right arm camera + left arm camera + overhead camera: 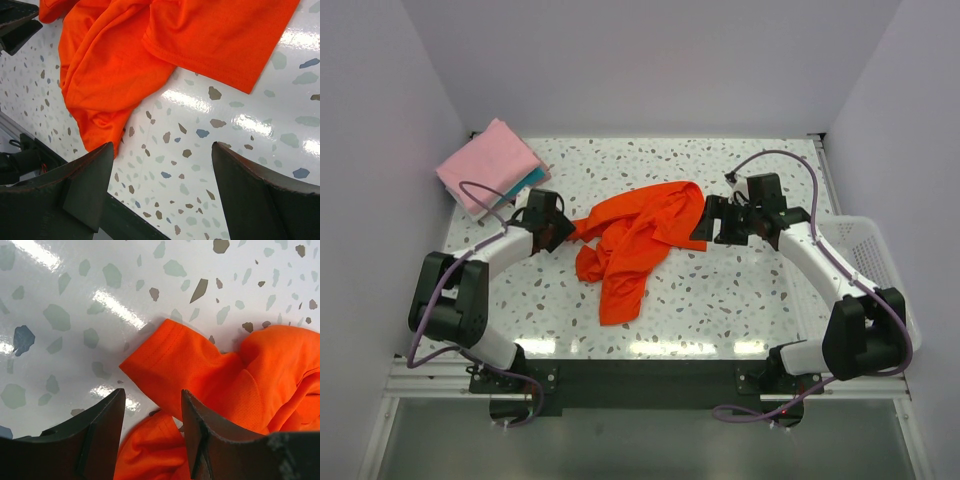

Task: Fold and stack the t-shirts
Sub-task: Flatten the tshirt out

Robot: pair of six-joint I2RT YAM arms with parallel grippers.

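Observation:
The orange-red t-shirt (638, 235) lies crumpled in the middle of the table. It also shows in the left wrist view (210, 375) and the right wrist view (125, 55). My left gripper (563, 232) is at the shirt's left edge, low over the table. Its jaws (153, 391) are open, with a fold of orange cloth lying between them. My right gripper (703, 222) is at the shirt's right edge. It is open and empty (163, 145) over bare table beside the cloth. The folded pink shirt (488, 165) lies on the folded teal shirt (530, 182) at the back left corner.
A white mesh basket (868, 262) stands at the table's right edge beside the right arm. White walls close in the table on the left, back and right. The speckled tabletop (740, 290) is bare in front of the shirt.

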